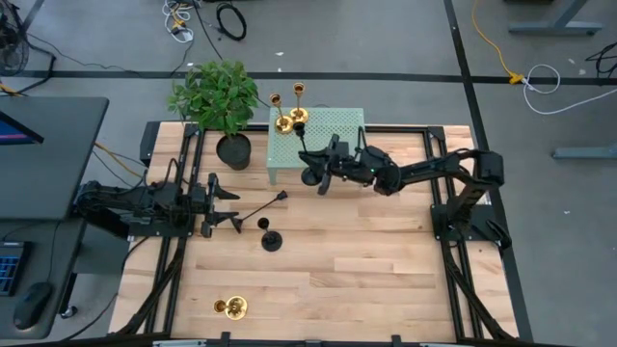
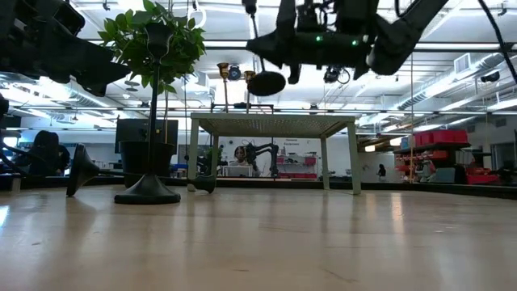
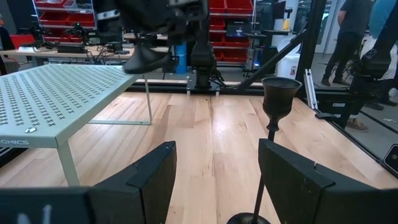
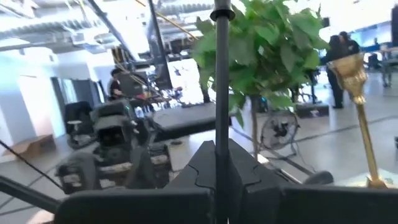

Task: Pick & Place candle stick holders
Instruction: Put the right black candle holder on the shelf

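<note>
While two gold holders (image 1: 287, 108) stand on the green stand (image 1: 333, 135) — its top stays otherwise bare.

A light wooden table (image 1: 337, 270) stands on a grey floor (image 1: 386, 39) marked with dark tape lines and strewn with cables (image 1: 231, 19), among them a yellow one (image 1: 492, 43). A dark desk (image 1: 48, 145) sits alongside, a keyboard (image 1: 10, 265) and mouse (image 1: 34, 304) at its edge. Beyond, red storage bins (image 3: 62, 6) fill shelving in an open workshop lit by ceiling strips (image 2: 452, 105), where people (image 3: 351, 31) stand near workbenches and an office chair (image 2: 44, 149).
</note>
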You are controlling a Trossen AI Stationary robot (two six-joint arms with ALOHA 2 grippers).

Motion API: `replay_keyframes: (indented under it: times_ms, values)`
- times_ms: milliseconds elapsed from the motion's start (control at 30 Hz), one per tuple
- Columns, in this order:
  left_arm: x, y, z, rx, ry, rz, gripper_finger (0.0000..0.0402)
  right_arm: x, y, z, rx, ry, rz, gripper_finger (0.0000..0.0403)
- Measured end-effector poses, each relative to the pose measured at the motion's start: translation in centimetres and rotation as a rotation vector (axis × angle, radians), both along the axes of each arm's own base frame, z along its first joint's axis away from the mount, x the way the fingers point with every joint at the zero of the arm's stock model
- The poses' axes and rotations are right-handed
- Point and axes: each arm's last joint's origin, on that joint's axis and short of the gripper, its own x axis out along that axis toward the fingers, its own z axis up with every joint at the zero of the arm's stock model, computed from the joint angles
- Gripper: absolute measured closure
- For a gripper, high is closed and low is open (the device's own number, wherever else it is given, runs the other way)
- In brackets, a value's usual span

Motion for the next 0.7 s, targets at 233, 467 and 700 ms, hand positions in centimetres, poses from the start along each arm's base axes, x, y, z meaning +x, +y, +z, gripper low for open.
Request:
replay_keyframes:
  times_ms: [233,467,700]
  values:
    - [0.0,0.0,0.0,0.000,0.000,0.000,0.0175,2.5,-1.6,0.3,-0.027,-0.022,0.049,0.0401]
    - [0.0,0.0,0.0,0.001,0.000,0.000,0.0175,4.9,-3.4,-0.4,-0.034,-0.026,0.057,0.0401]
    - [0.0,0.0,0.0,0.001,0.001,0.000,0.0175,6.5,-5.1,-1.2,-0.029,-0.045,0.045,0.0401]
